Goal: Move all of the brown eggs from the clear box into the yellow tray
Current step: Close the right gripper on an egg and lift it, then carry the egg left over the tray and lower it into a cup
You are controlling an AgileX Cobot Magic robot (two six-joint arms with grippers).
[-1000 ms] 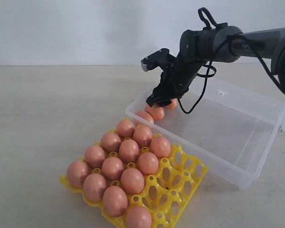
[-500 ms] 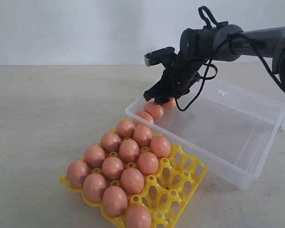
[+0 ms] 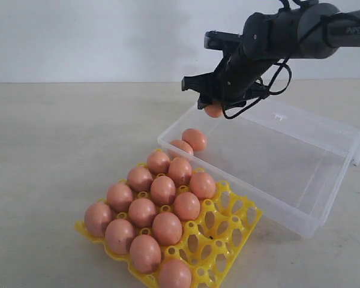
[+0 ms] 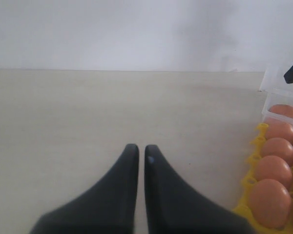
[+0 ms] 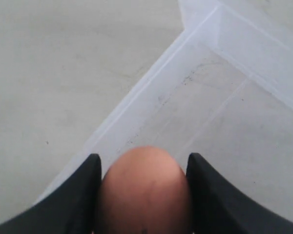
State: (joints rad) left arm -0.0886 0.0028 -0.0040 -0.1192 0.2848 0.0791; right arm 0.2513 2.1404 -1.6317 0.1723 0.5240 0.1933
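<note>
My right gripper (image 3: 214, 107) is shut on a brown egg (image 5: 144, 192) and holds it in the air above the far left corner of the clear box (image 3: 300, 216). Two more brown eggs (image 3: 194, 138) lie in the near left corner of the box. The yellow tray (image 3: 231, 231) sits in front of the box with several brown eggs (image 3: 163, 189) filling its left cups; its right cups stand bare. My left gripper (image 4: 141, 147) is shut on nothing, high over the bare table to the left of the tray (image 4: 254, 146).
The box's hinged clear lid (image 3: 315, 123) lies open behind it, towards the back right. A pale wall rises behind the beige table (image 3: 72, 138).
My right gripper has risen out of the box's corner and moved a little right, carrying one egg up with it. Two eggs stay behind in the box.
</note>
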